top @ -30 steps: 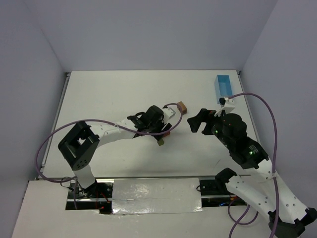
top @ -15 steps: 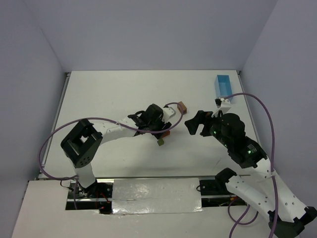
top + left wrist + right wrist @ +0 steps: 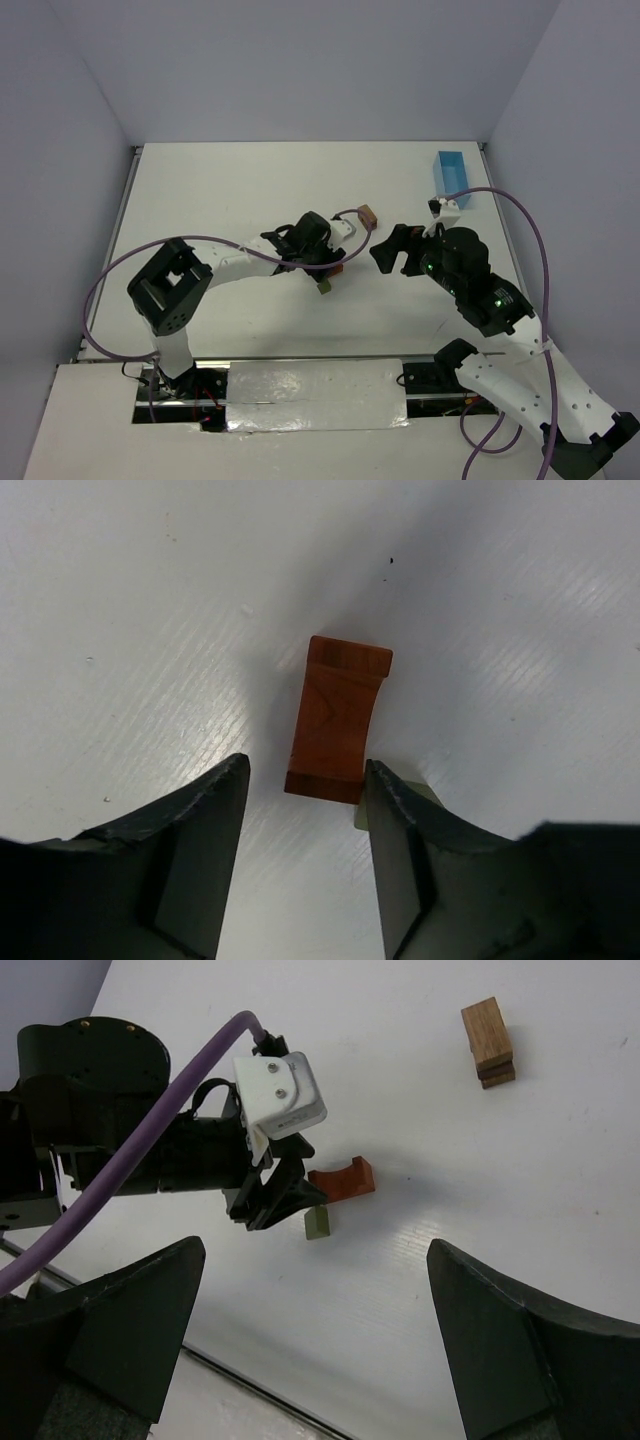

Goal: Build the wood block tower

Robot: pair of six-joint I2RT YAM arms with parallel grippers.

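The wood block tower [image 3: 367,214] is a tan block on a dark red one [image 3: 488,1042], standing apart to the right of my left gripper. An orange arch block [image 3: 338,725] lies flat on the table. My left gripper [image 3: 305,780] is open, low over the near end of this block. Its right fingertip [image 3: 385,790] sits against the block's side, and a gap shows on the left. A small olive block [image 3: 317,1223] lies just beside that finger. My right gripper [image 3: 320,1330] hangs wide open and empty above the table, right of these blocks.
A light blue tray [image 3: 452,178] stands at the far right of the table. The left arm's purple cable [image 3: 150,1130] loops over its wrist. The table's near edge [image 3: 250,1385] runs below the right gripper.
The left gripper's jaws have narrowed around the orange arch block's end. The right gripper has drifted slightly left toward the blocks.
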